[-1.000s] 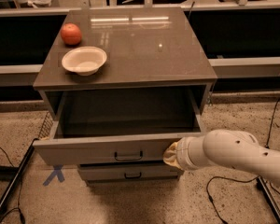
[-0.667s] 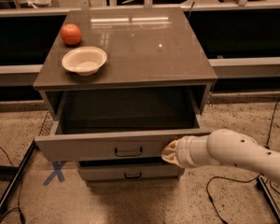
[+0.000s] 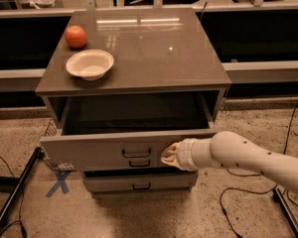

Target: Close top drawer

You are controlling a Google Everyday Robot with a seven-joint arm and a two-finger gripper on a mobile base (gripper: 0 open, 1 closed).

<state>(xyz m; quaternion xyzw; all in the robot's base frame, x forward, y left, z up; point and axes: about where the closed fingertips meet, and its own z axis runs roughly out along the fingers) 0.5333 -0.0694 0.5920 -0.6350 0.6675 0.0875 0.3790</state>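
The top drawer (image 3: 99,150) is a wide light-grey drawer pulled out of the cabinet, with dark inner walls and a small black wire handle (image 3: 136,153) at the centre of its front. My gripper (image 3: 170,154) is at the end of the white arm coming in from the right. It is pressed against the drawer front, just right of the handle. The drawer's inside looks empty.
A white bowl (image 3: 90,64) and an orange fruit (image 3: 76,36) sit on the cabinet top (image 3: 154,43). Two lower drawer fronts (image 3: 139,182) with black handles lie under the top drawer. A blue X mark (image 3: 58,181) is on the floor at the left. Cables run along the floor.
The camera has not moved. The gripper has shifted left along the drawer front toward the handle, and the drawer sits slightly further in.
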